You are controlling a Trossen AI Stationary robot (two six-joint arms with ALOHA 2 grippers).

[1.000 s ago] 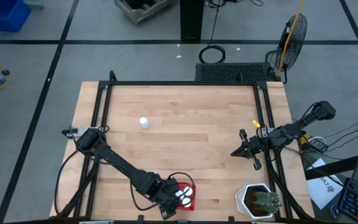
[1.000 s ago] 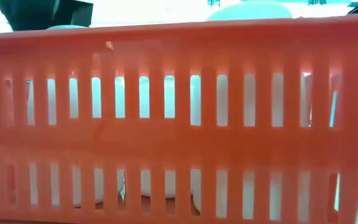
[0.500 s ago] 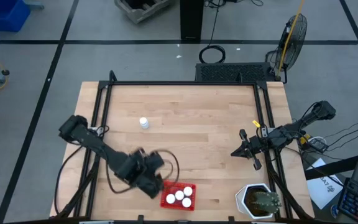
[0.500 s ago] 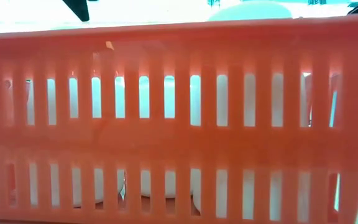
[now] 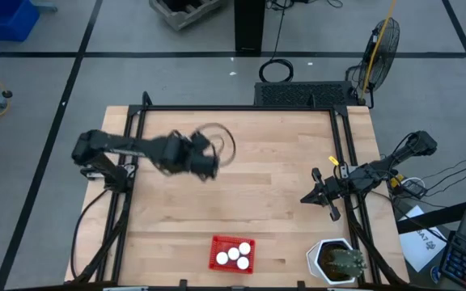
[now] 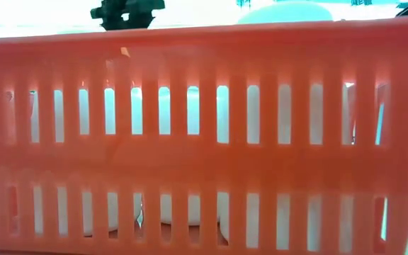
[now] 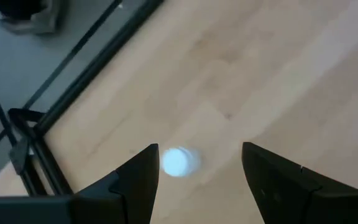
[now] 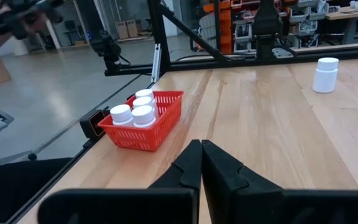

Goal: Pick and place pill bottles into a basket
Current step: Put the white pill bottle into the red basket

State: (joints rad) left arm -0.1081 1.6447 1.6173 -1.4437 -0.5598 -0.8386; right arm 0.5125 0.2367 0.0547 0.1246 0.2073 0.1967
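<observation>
One white pill bottle [image 7: 179, 162] stands upright on its base on the wood, toward the table's far left; it also shows in the right wrist view [image 8: 325, 74]. In the high view my left arm covers it. My left gripper [image 7: 199, 149] hovers open above it, clear of it, and is empty; in the high view the left gripper [image 5: 206, 165] is blurred. The red basket [image 5: 233, 253] sits at the near edge with several white-capped bottles [image 8: 135, 107] standing in it. My right gripper [image 5: 307, 198] waits shut at the table's right side.
A white pot with a green plant [image 5: 336, 260] stands at the near right corner. Black frame rails [image 5: 132, 153] run along the table's left, far and right edges. Bare wood [image 5: 257, 186] lies between the lone bottle and the basket.
My left gripper has risen from over the basket at the near edge and swung toward the table's far left, ending above the lone bottle, tipping as it went. Its fingers have stayed open. The basket and its bottles have not moved.
</observation>
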